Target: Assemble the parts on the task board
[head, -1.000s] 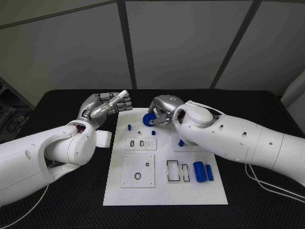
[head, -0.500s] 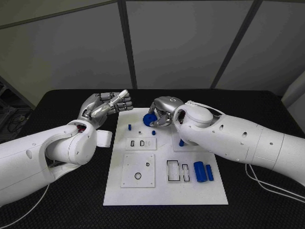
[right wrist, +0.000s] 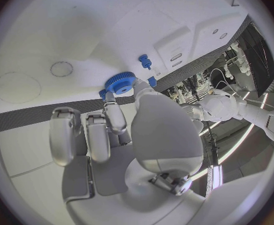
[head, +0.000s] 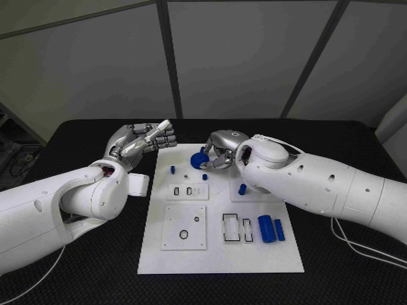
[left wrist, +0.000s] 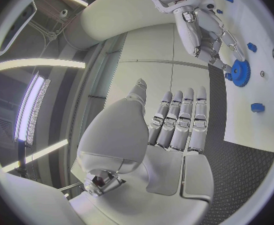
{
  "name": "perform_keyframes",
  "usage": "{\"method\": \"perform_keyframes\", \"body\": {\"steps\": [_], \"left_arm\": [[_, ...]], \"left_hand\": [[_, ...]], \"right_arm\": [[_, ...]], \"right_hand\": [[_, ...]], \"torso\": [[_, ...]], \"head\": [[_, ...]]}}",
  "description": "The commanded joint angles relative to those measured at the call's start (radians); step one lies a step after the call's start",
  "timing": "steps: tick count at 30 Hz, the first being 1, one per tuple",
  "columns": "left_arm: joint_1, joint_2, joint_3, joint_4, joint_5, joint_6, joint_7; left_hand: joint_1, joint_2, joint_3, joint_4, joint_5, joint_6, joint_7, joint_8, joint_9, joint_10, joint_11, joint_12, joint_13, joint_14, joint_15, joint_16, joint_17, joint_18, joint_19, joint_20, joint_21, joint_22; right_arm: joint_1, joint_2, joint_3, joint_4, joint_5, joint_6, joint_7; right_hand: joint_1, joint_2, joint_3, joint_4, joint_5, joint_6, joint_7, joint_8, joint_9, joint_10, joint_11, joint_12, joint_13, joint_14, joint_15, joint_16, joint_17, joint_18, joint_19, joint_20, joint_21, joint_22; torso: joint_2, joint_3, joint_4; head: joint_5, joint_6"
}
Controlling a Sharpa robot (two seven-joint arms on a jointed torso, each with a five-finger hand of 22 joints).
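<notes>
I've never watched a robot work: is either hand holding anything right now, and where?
The right hand grips the blue gear by its toothed rim, over the task board. The left hand holds nothing.

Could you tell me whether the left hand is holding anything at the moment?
No. The left hand holds nothing: its fingers lie straight, side by side, beside the white task board.

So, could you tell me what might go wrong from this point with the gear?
1. The right hand pinches the blue gear at its rim with just its fingers; it may slip or tilt before it seats.
2. Small blue pegs stand on the board close to the gear; the hand could knock one over.
3. The left hand hangs beside the board's edge, holding nothing, so the board might shift under a push.
</notes>
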Motion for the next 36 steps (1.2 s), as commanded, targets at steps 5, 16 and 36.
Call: {"method": "perform_keyframes", "body": {"steps": [5, 16, 36], "left_arm": [[0.002, 0.000, 0.001, -0.001, -0.008, 0.011, 0.003], [0.002, -0.006, 0.001, -0.001, -0.008, 0.011, 0.004], [0.001, -0.007, 0.001, -0.009, -0.008, 0.013, 0.004]], "left_hand": [[0.003, 0.010, 0.001, -0.006, -0.006, 0.008, 0.001, -0.003, -0.001, 0.001, 0.001, -0.003, 0.001, 0.007, -0.003, -0.005, -0.001, -0.008, -0.003, 0.003, -0.005, -0.001], [0.002, 0.011, 0.001, -0.006, -0.006, 0.008, 0.001, -0.004, -0.001, 0.000, 0.001, -0.003, 0.001, 0.007, -0.002, -0.006, -0.001, -0.008, -0.003, 0.003, -0.006, -0.002], [0.002, 0.012, 0.000, -0.009, -0.006, 0.014, -0.001, -0.002, 0.000, 0.008, -0.001, 0.000, 0.002, 0.008, -0.003, -0.010, -0.001, -0.008, -0.005, 0.004, -0.008, -0.005]], "right_arm": [[0.001, -0.034, 0.000, 0.038, 0.015, -0.062, -0.010], [0.001, -0.226, 0.001, 0.193, 0.082, -0.201, 0.057], [0.000, -0.456, 0.000, 0.131, 0.387, -0.120, 0.275]], "right_hand": [[-0.012, 0.002, 0.003, 0.000, 0.015, 0.011, 0.004, 0.002, 0.000, 0.013, -0.002, 0.014, 0.011, 0.089, 0.009, 0.006, 0.190, -0.020, 0.015, 0.009, 0.009, 0.108], [0.046, -0.020, 0.023, -0.031, 0.022, 0.037, -0.003, 0.007, 0.002, 0.024, -0.008, 0.029, 0.026, 0.087, 0.004, 0.005, 0.185, -0.019, 0.013, 0.006, 0.008, 0.106], [0.175, -0.047, -0.009, -0.101, 0.051, 0.030, -0.029, -0.004, -0.004, 0.015, -0.033, 0.019, 0.021, 0.088, -0.017, 0.006, 0.194, -0.009, -0.017, -0.015, -0.016, 0.062]], "torso": [[0.000, 0.0012, -0.0004], [-0.002, 0.0011, -0.0054], [-0.004, 0.0107, -0.0227]], "head": [[0.001, 0.001], [-0.004, 0.006], [-0.034, 0.022]]}}
